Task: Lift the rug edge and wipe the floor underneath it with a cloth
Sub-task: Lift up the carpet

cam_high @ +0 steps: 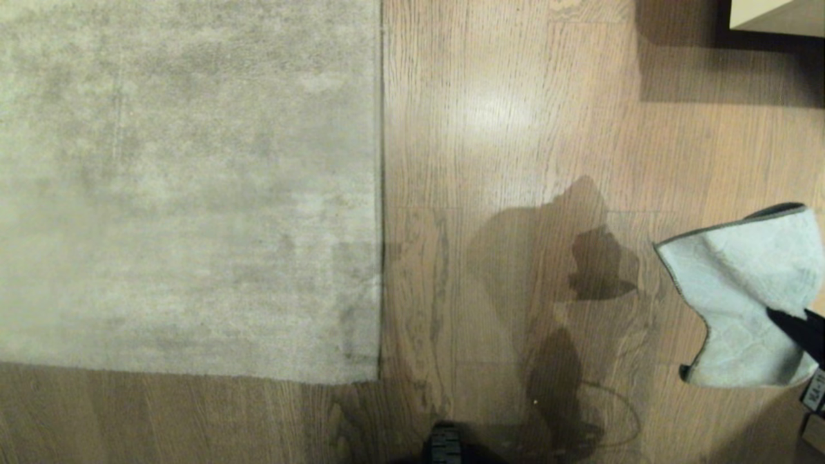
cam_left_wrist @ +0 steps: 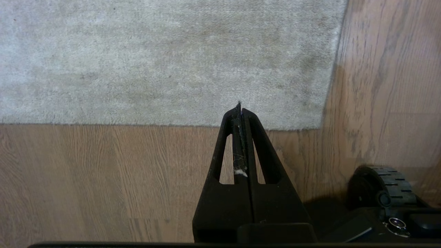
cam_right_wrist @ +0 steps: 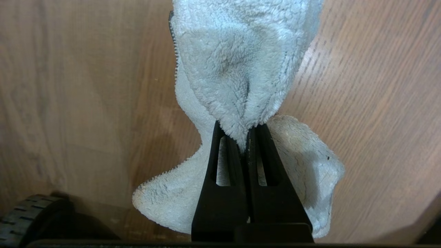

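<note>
right hand (cam_right_wrist: 245,137) clenched on cloth (cam_high: 741,293) above floor (cam_high: 503,129), left hand (cam_left_wrist: 240,109) clenched empty near flat rug edge (cam_high: 379,193)

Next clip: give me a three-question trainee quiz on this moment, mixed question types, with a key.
1. True or false: the mottled beige-grey short-pile rug lies flat on the light brown wood-plank floor, no edge lifted.
2. Which tool grips the pale mint-blue plush microfibre cloth?
A. left tool
B. right tool
C. neither
3. Fill in: in the left wrist view, the shut, empty left tool hangs above the rug's ____.

Key:
1. True. The straight rug edge sits flat on the planks.
2. B. The right tool is shut on the cloth, holding it above bare floor, apart from the rug.
3. Edge.
</note>
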`<state>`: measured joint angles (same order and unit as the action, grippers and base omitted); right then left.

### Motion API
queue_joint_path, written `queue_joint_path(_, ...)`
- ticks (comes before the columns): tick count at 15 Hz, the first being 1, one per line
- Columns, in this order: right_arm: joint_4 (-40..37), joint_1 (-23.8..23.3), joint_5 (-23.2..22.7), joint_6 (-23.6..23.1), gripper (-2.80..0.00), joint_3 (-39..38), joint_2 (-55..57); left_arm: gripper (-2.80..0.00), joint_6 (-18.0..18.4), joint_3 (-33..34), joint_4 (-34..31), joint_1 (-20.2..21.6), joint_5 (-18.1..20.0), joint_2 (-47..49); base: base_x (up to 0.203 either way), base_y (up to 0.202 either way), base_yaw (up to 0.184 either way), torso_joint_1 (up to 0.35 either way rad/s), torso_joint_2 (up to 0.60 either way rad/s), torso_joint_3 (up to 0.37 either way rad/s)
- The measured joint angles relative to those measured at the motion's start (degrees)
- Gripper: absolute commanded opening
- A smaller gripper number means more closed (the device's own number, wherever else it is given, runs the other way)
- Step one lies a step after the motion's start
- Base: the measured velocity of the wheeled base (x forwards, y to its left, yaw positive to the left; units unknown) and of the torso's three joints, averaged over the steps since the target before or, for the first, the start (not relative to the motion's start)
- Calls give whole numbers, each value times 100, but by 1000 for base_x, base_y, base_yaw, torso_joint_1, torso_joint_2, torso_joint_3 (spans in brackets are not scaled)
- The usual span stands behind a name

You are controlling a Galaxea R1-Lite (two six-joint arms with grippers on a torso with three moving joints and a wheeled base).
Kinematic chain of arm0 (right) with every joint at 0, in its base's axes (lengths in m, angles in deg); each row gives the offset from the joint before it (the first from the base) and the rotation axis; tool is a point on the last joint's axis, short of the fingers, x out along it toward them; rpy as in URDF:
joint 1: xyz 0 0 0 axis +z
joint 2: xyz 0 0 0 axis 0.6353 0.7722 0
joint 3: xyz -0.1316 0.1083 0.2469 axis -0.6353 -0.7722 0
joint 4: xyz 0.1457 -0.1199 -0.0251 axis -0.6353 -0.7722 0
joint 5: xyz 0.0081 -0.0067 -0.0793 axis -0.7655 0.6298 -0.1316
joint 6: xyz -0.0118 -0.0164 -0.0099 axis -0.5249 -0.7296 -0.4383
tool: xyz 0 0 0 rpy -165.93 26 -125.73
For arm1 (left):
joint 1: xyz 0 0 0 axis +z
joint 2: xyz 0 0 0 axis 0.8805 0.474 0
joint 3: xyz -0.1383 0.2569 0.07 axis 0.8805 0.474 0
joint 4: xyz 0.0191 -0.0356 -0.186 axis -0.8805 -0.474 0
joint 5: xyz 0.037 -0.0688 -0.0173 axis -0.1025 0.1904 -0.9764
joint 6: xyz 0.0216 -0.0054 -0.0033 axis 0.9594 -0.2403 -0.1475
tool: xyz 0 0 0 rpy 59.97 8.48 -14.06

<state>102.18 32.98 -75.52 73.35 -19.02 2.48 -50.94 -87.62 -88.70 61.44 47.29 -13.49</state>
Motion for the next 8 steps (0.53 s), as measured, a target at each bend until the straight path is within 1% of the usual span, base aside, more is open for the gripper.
queue_joint_path(2,-143,131,43,4,-280,-56,-232,-280,2,0,-2,0,4,0,0,0,0,0,0,0)
queue_joint_path(4,-473,258,203,11,-280,-155,-565,-280,2,0,-2,0,2,0,0,0,0,0,0,0)
queue_joint_path(6,-834,471,450,118,-280,-216,-928,-280,2,0,-2,0,5,0,0,0,0,0,0,0)
queue_joint_path(8,-1195,734,836,245,-280,-268,-1276,-280,2,0,-2,0,5,0,0,0,0,0,0,0)
